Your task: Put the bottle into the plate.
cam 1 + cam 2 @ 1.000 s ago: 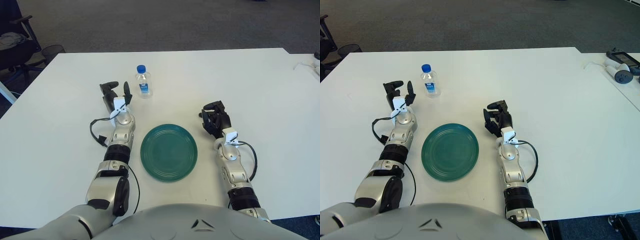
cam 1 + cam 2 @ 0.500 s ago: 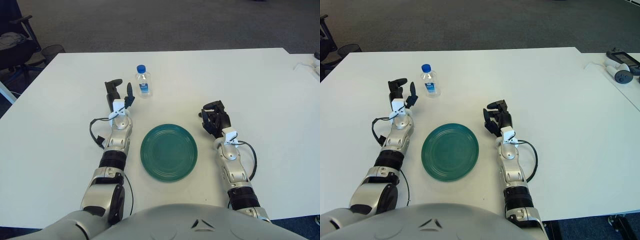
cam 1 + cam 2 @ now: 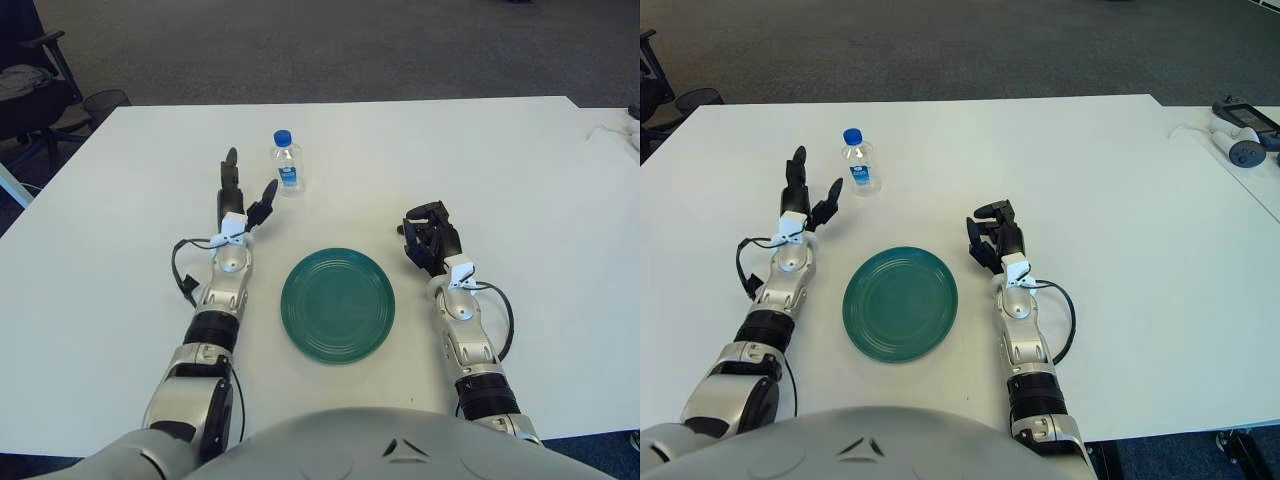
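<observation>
progress: task at the reach stage, by judgement; nothing grasped, nothing placed; pickup, carry and set-down all remain.

item 1, bottle [image 3: 286, 163]: small clear bottle, blue cap, blue label; upright on the white table [image 3: 520, 170]; just beyond and to the right of the left hand's fingertips, apart from them; appears empty or near it, contents not certain.

item 2, plate [image 3: 338, 304]: round green plate, holds nothing; lies nearer the robot than the left hand and to its right, between the two forearms; well apart from the bottle.

item 3, left hand [image 3: 240, 195]: fingers spread wide, pointing away from the robot toward the bottle, holding nothing.

item 4, right hand [image 3: 430, 237]: shows to the right of the plate; fingers curled in, holding nothing; idle.
</observation>
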You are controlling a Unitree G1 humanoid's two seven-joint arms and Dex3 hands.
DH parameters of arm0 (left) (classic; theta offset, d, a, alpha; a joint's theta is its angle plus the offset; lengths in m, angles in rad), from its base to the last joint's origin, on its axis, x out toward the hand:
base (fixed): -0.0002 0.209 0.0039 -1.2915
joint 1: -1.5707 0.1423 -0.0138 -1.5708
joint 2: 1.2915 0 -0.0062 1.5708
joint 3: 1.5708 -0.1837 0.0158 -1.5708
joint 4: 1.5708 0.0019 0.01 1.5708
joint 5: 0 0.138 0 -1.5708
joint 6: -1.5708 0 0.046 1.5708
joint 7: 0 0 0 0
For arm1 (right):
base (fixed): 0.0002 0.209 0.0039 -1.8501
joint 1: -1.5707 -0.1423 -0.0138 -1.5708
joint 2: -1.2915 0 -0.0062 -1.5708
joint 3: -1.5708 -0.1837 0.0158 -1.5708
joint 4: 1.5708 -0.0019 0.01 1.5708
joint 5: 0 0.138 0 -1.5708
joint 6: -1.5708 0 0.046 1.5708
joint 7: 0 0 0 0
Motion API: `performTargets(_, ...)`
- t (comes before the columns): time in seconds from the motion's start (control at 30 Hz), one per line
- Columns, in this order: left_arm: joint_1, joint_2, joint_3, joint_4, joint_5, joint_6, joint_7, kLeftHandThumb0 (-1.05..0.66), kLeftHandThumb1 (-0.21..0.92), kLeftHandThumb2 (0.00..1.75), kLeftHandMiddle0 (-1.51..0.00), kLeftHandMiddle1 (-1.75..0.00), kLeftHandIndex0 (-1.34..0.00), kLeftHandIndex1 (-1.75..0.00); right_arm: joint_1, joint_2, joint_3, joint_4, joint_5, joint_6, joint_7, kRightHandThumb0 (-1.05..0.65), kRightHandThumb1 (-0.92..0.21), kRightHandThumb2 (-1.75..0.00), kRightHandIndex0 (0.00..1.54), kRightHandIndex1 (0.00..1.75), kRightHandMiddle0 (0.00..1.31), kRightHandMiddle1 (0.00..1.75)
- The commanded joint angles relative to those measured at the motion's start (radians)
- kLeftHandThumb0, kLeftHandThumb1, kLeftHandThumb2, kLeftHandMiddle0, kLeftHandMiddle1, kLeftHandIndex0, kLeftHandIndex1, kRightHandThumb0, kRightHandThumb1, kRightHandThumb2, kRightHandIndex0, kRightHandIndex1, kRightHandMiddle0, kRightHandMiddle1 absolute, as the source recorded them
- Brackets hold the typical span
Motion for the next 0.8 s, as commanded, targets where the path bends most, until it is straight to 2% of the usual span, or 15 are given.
performTargets(0.0, 0.003, 0.023, -0.007, 0.028, 0.014, -0.032, -0.017, -1.05, 0.91, 0.07, 0.0, 0.0, 0.0, 0.0, 0.07, 0.005, 0.0, 0.099, 0.011, 0.097, 0.017, -0.35, -0.92, -0.52, 0.41, 1.22, 0.19, 1.75)
performTargets(0.43, 0.0, 0.038, -0.014, 0.077, 0.041, -0.056, -0.009, -1.05, 0.91, 0.04, 0.0, 0.0, 0.0, 0.0, 0.068, 0.006, -0.002, 0.101, 0.011, 0.094, 0.015, -0.35, -0.92, -0.52, 0.42, 1.22, 0.19, 1.75)
performTargets(0.77, -0.068, 0.024, -0.024, 0.163, 0.042, -0.013, -0.012, -1.05, 0.88, 0.02, 0.0, 0.0, 0.0, 0.0, 0.058, 0.003, -0.004, 0.112, 0.01, 0.093, 0.016, -0.35, -0.92, -0.52, 0.41, 1.2, 0.19, 1.75)
